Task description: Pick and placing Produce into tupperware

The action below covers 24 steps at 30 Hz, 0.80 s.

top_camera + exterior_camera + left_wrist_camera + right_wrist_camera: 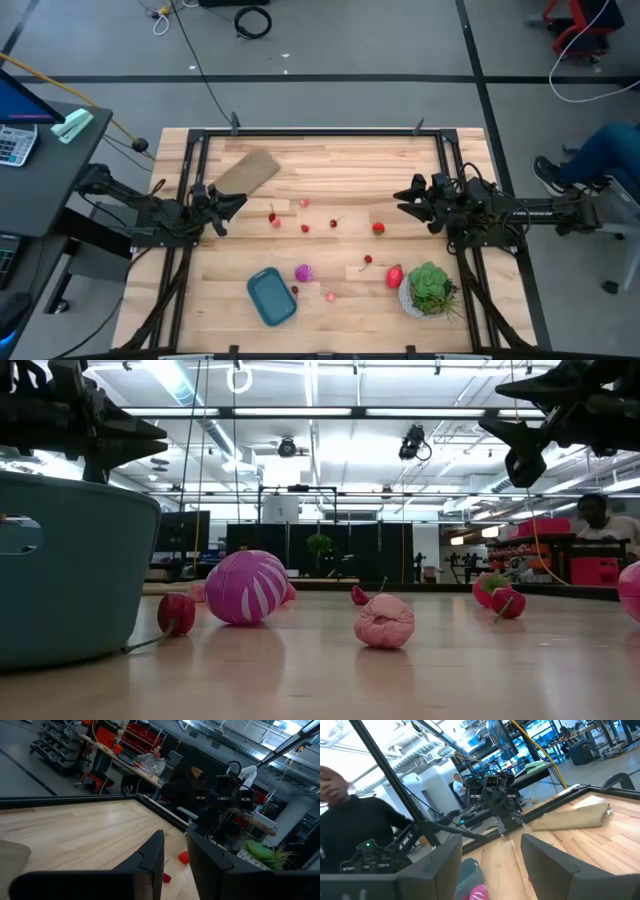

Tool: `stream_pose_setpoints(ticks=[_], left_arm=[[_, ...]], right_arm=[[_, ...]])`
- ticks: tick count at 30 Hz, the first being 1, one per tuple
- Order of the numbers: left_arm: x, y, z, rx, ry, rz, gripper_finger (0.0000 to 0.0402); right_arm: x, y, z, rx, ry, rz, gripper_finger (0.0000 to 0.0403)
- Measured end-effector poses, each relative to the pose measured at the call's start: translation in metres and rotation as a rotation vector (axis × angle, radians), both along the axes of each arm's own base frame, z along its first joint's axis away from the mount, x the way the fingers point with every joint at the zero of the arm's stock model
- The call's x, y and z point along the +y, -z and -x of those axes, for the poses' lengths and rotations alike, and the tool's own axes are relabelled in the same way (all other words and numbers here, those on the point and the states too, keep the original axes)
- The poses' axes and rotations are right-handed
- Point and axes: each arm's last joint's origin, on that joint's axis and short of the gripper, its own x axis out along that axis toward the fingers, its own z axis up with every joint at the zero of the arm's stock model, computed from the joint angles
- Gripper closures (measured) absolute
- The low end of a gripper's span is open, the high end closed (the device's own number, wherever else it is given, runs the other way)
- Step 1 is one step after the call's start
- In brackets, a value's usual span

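Note:
The teal tupperware [271, 297] stands near the table's near edge, left of centre, and fills the left of the low view [70, 570]. Produce lies scattered on the wood: red pieces [306, 228], a magenta ball [303, 272] [246, 587], a pale pink piece [329, 295] [385, 622] and a red cherry [176, 614] beside the container. My left gripper [228, 204] [175, 865] hovers open at the table's left. My right gripper [403, 196] [492, 870] hovers open at the right. Both are above the wood and face each other.
A flat tan piece [247, 172] lies at the far left of the table. A green plant in a white pot [428, 290] stands near the near right corner. A dark frame [320, 133] borders the table. People sit in the room beyond.

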Motion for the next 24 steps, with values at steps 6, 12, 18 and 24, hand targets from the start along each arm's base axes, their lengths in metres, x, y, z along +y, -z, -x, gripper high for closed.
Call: stream_pose_setpoints(ticks=[6, 12, 18, 24], left_arm=[[0.0000, -0.0001, 0.0000, 0.000, 0.000, 0.000, 0.0312], [0.0000, -0.0001, 0.0000, 0.000, 0.000, 0.000, 0.0319], [0.0000, 0.0000, 0.0000, 0.000, 0.000, 0.000, 0.0313], [0.0004, -0.0087, 0.0002, -0.027, -0.003, 0.012, 0.0308]], right_arm=[[0.0000, 0.0000, 0.0000, 0.000, 0.000, 0.000, 0.0190], [0.0000, 0.0000, 0.0000, 0.000, 0.000, 0.000, 0.0190], [0.0000, 0.0000, 0.0000, 0.000, 0.000, 0.000, 0.0190], [0.0000, 0.0000, 0.0000, 0.000, 0.000, 0.000, 0.0190]])
